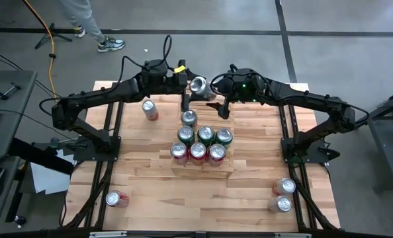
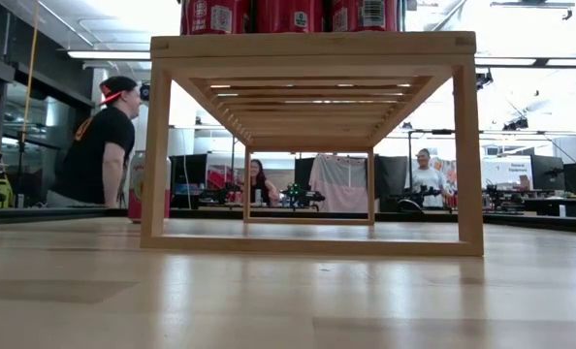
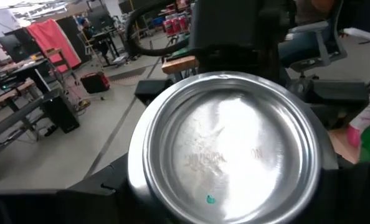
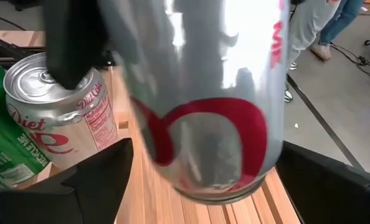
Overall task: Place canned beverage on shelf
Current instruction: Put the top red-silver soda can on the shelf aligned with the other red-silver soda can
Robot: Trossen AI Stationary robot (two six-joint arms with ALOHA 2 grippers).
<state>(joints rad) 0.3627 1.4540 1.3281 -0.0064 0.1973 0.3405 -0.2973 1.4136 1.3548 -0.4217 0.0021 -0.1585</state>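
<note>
Looking straight down, both arms meet over the far side of the table (image 1: pixel 249 192). Between them a silver can (image 1: pixel 198 85) is in the air, lying on its side with its round end facing up toward the camera. The left gripper (image 1: pixel 185 79) is at the can's left side and seems to grasp it. The right gripper (image 1: pixel 218 92) is just right of the can, and from here I cannot tell if its fingers touch it. Near of them stands the shelf (image 1: pixel 200 166), a pale wooden rack, with seven upright cans (image 1: pixel 198 152) on its steps: three red, three green and one silver at the far end. A single can (image 1: pixel 149 110) stands left of the shelf. Three more cans are at the near corners of the table.

In the low view the shelf (image 2: pixel 312 47) fills the picture, with red cans on its top edge, and people sit in the room behind.

In the left wrist view the can's shiny bottom (image 3: pixel 228 149) fills the picture, very close between this arm's fingers.

In the right wrist view the silver can (image 4: pixel 203 93) with red letters is blurred, between the widely spread dark fingers (image 4: pixel 91 180). A silver diet can (image 4: pixel 66 112) stands on the shelf beyond.
</note>
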